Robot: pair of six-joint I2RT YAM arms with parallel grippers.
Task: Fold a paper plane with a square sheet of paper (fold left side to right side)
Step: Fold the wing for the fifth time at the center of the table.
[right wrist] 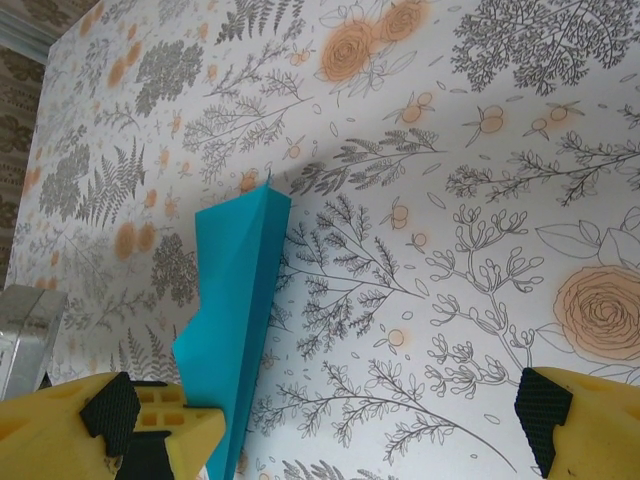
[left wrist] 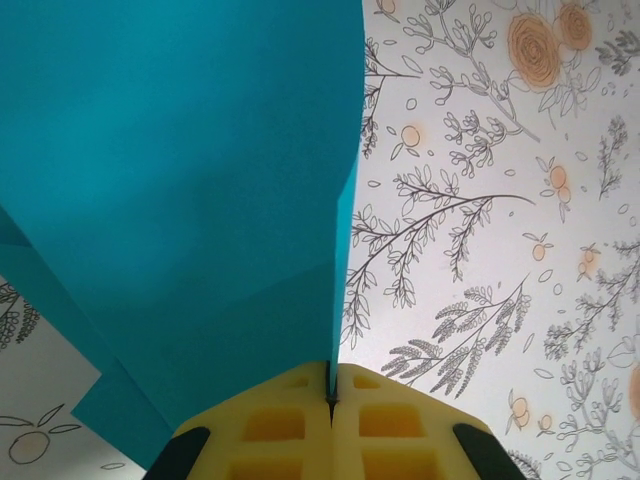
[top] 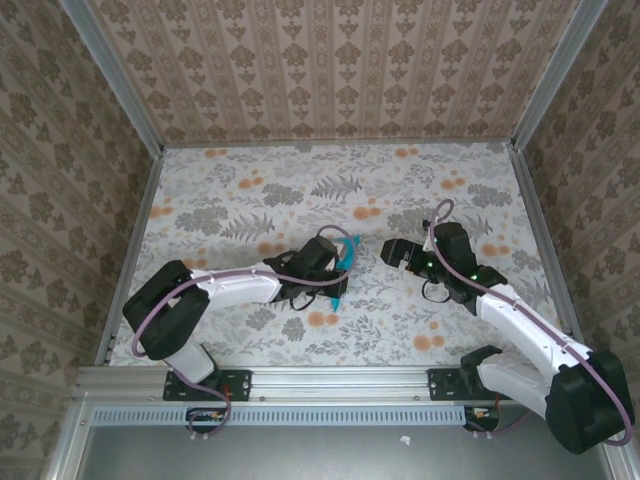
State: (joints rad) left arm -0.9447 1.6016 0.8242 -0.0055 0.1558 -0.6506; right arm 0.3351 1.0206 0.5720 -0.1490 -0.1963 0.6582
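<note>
jaws first: the left jaws are shut tight on the blue paper (top: pixel 346 262), pinching it by its near end. the right jaws are wide open and hold nothing. they sit just to the right of the paper, and one yellow finger (right wrist: pixel 60 420) is just beside its lower edge.

the paper is near the middle of the flowery tabletop (top: pixel 250 190), at the tip of the left arm (top: pixel 235 285). it is not a flat square now. it looks folded into a thin, pointed shape that stands up on its edge, with the point aimed toward the robot's side of the table. it is hard to tell if the lower edge touches the tabletop.

most of the folding seems done. the step in hand is likely for the right jaws to take one side flap and bend it over.

to do this well, the right jaws should come in slowly, so they do not bump the thin paper and knock it sideways. the flap should sit between the two fingers before they close. they should grab only one layer, close to its free edge, not the whole stack. the left jaws should hold firm and not twist, or the paper may tear or crumple. the edges should line up before the fold is pressed flat, because a crooked crease is hard to fix.
</note>
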